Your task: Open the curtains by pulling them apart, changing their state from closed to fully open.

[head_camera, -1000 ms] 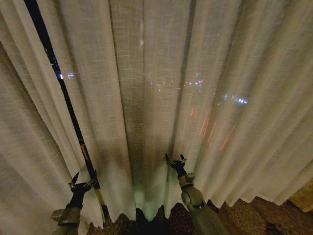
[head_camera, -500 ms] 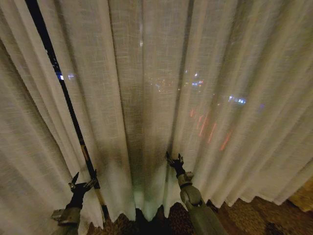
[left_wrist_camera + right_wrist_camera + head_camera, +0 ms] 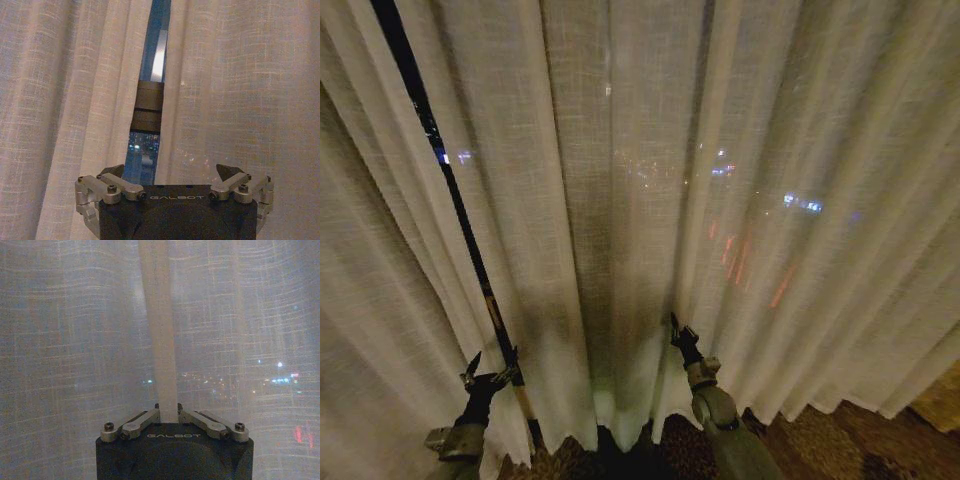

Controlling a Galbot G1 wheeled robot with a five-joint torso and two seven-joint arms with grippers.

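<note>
Two grippers at the sheer curtains, one pinching a fold, one spread wide.

Nearest, the right gripper [image 3: 678, 330] has its fingers drawn together on a narrow vertical pleat [image 3: 161, 340] of the right curtain panel [image 3: 770, 200], low near the hem; the left gripper [image 3: 488, 372] hangs with fingers wide apart, holding nothing, just before the slim gap [image 3: 150, 100]. Beyond, the left curtain panel [image 3: 380, 300] and its mate hang nearly closed, city lights [image 3: 800, 203] glimmering through the weave.
</note>
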